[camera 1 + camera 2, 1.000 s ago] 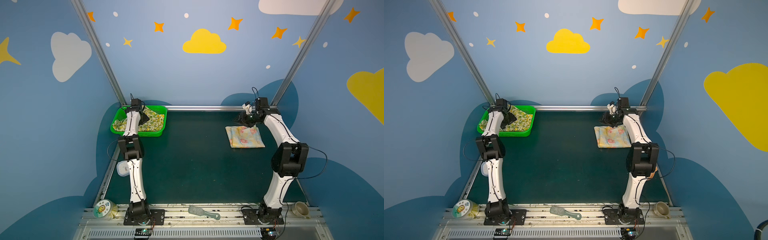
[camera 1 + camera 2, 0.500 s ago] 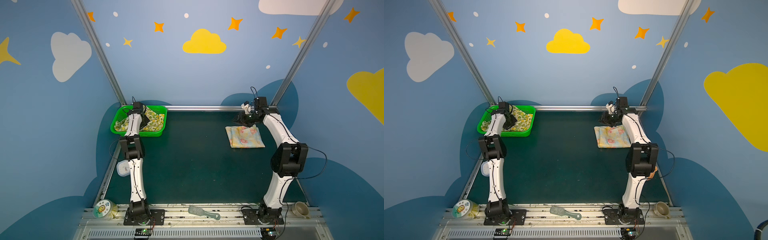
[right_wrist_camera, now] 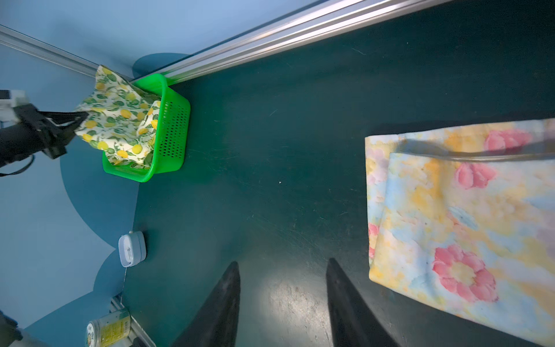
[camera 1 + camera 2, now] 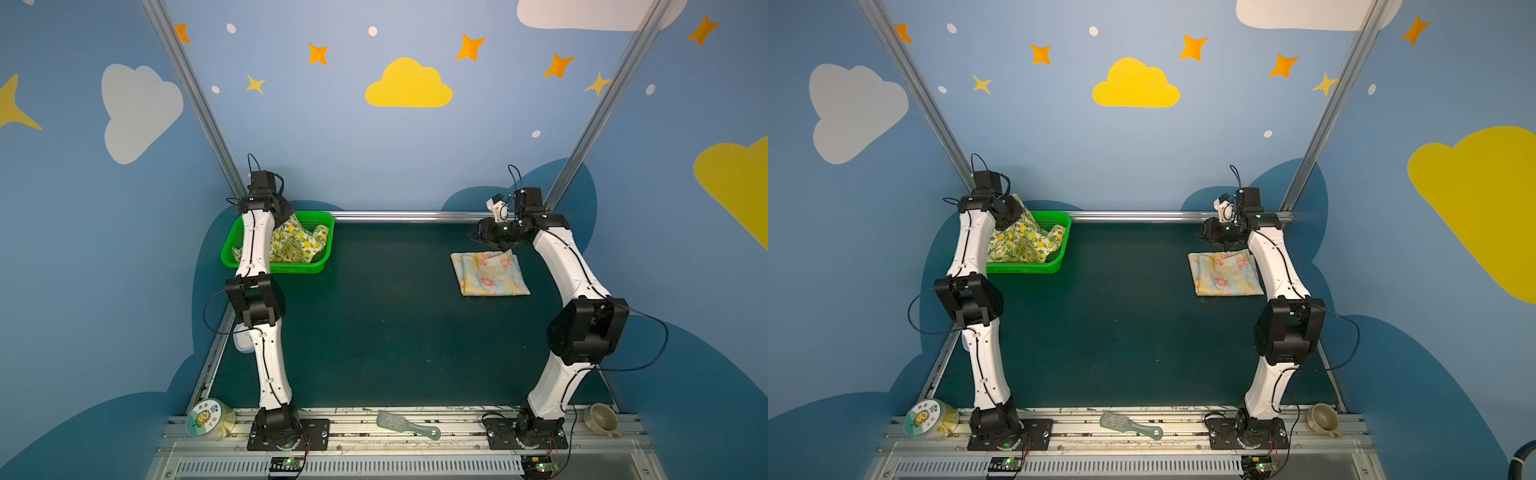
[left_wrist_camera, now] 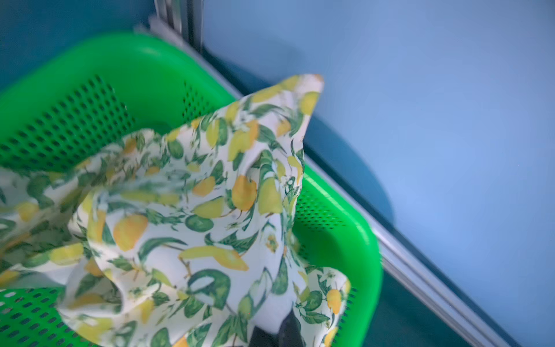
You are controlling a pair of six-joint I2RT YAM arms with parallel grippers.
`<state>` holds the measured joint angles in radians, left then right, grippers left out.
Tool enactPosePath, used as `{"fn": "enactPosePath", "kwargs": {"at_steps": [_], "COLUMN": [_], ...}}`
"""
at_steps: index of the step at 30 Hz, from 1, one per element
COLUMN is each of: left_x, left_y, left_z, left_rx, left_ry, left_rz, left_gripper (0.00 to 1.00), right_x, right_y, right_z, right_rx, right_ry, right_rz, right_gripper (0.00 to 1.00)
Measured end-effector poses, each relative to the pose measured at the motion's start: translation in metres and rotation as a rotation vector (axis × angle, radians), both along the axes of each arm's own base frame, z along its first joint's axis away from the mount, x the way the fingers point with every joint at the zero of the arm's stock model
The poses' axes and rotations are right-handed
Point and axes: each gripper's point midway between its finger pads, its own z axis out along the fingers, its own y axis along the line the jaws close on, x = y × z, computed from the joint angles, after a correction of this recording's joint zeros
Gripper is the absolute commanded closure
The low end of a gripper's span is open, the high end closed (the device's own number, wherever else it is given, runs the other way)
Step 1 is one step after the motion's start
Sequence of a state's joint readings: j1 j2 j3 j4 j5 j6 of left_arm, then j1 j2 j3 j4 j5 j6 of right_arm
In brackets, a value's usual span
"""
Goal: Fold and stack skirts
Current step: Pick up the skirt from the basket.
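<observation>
The cream lemon-print skirt lies partly in the green mesh basket at the far left. One end of it is pulled up above the basket rim. My left gripper is shut on that raised end; cloth hides the fingertips. The right wrist view also shows the left gripper pinching the cloth. The pastel skirt with pink flowers lies folded flat at the far right. My right gripper is open and empty, just left of its far corner.
A metal rail runs along the back edge. A small white device sits by the left edge behind my left arm. On the front frame lie a labelled jar, a brush and a cup.
My left gripper has shut on the lemon skirt in the basket and risen, drawing one end of the cloth up. The right arm has risen slightly.
</observation>
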<state>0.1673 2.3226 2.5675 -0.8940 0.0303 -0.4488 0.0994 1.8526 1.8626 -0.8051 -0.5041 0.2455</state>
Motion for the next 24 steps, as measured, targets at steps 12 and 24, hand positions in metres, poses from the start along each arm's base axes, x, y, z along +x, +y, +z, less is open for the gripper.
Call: {"fn": "enactPosePath", "kwargs": {"at_steps": [12, 24], "left_x": [-0.057, -0.137], "left_y": [-0.088, -0.216], "left_z": [0.182, 0.267], "left_rx": [0.052, -0.006], "left_ry": [-0.351, -0.534], "left_rz": [-0.191, -0.515], "left_gripper": [0.96, 0.96], "right_x": [-0.069, -0.113], "right_y": [0.000, 0.015], "right_z": [0.051, 0.061], "right_rx": [0.000, 0.036], "right_ry": [-0.184, -0.245], "right_rz": [0.000, 0.054], "right_gripper": [0.60, 0.61]}}
